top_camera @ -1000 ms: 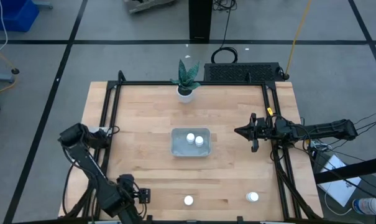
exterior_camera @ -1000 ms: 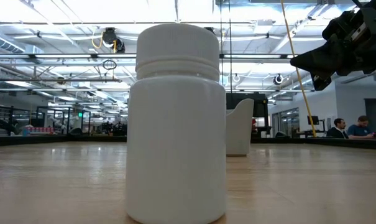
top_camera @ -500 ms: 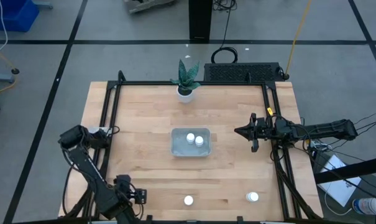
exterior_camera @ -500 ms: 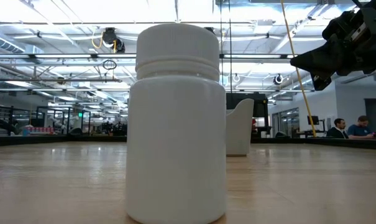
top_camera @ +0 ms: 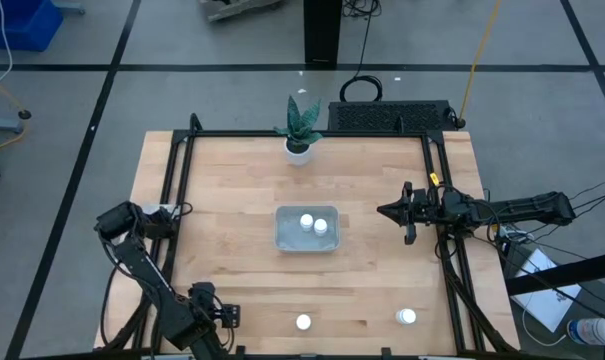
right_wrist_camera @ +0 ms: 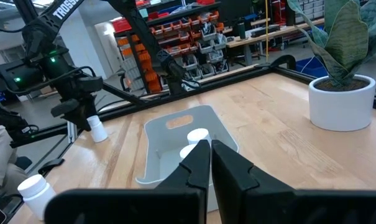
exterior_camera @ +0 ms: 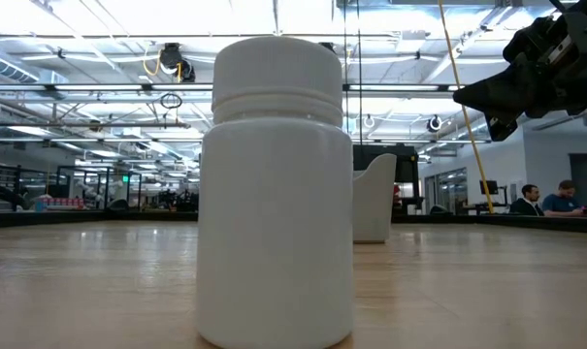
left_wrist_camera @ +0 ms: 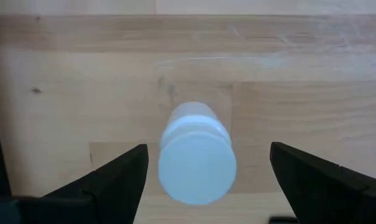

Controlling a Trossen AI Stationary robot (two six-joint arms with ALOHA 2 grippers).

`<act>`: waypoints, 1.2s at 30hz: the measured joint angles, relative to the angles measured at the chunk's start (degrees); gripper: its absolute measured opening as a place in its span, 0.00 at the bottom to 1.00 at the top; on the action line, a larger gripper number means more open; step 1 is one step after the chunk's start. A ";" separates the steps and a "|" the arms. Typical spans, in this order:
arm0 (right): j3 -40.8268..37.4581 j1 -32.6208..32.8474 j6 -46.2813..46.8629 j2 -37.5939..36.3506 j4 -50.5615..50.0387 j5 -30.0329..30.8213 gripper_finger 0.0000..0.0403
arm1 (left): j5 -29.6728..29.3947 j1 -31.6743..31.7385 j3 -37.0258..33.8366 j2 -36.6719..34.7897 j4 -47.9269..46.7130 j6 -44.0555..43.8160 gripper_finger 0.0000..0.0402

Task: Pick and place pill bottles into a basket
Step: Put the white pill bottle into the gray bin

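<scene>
The grey-blue basket (top_camera: 307, 230) sits mid-table and holds two white pill bottles (top_camera: 306, 221) (top_camera: 321, 226). Two more bottles stand upright near the front edge (top_camera: 303, 322) (top_camera: 407, 317); the first fills the low view (exterior_camera: 274, 194). My left gripper (top_camera: 220, 315) is at the front left, open and pointing down. Its fingers stand on either side of a fifth upright bottle (left_wrist_camera: 197, 160) without touching it. That bottle also shows in the right wrist view (right_wrist_camera: 98, 130). My right gripper (top_camera: 394, 212) is shut and empty, held above the table's right side and pointing at the basket (right_wrist_camera: 175, 152).
A white pot with a green plant (top_camera: 299, 148) stands at the far edge and shows beside my right gripper (right_wrist_camera: 342, 102). A black ribbed box (top_camera: 392, 117) lies behind the table. A black frame (top_camera: 437, 170) runs round the tabletop.
</scene>
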 joint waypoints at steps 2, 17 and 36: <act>0.02 -0.01 0.00 -0.02 0.00 0.00 0.02 | 0.50 -0.11 0.00 0.00 0.11 0.00 0.85; 0.01 -0.01 0.00 -0.01 0.00 0.01 0.02 | 1.55 -0.22 0.00 -0.02 1.97 0.15 0.61; 0.02 -0.01 -0.01 -0.02 0.00 0.00 0.02 | 0.90 -0.22 0.02 -0.02 3.40 1.23 0.48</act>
